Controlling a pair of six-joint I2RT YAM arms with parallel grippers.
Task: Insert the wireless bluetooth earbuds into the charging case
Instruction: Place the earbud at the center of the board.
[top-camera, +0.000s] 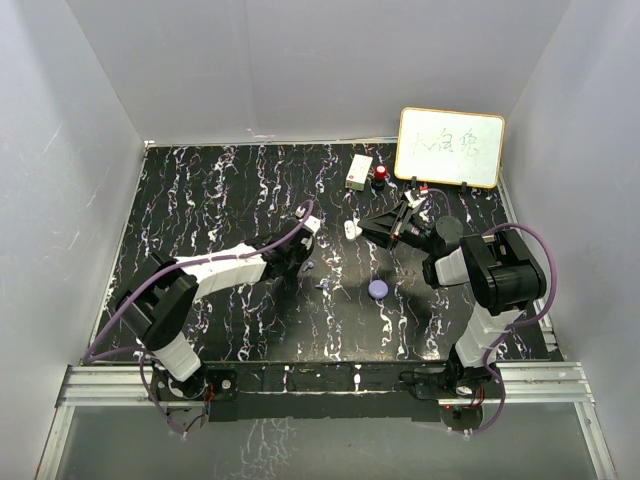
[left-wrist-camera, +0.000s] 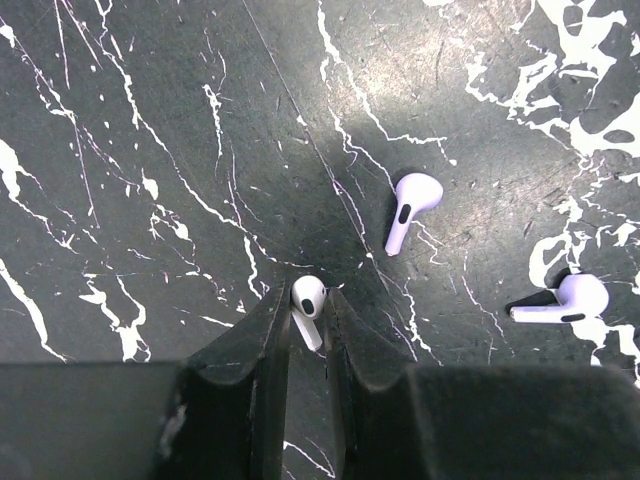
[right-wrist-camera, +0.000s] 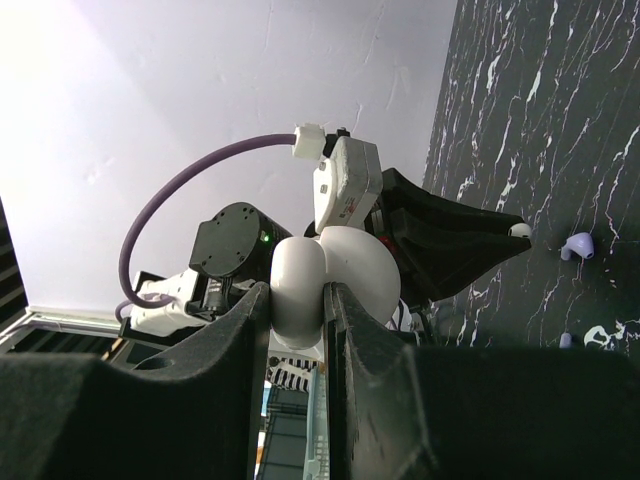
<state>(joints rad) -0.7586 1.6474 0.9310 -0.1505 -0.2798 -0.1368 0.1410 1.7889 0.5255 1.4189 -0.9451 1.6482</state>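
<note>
The left pincer (left-wrist-camera: 308, 296) clamped a pale plastic earbud (left-wrist-camera: 309, 300); the right pincer (right-wrist-camera: 297, 290) gripped the rounded white plastic case (right-wrist-camera: 345, 265), just upper-right of it overhead.

White walls (top-camera: 300, 70) enclose a black, white-veined table (top-camera: 220, 190), with a whiteboard (top-camera: 450, 147) propped at its far right and an aluminium rail (top-camera: 560, 375) along the near edge.
</note>
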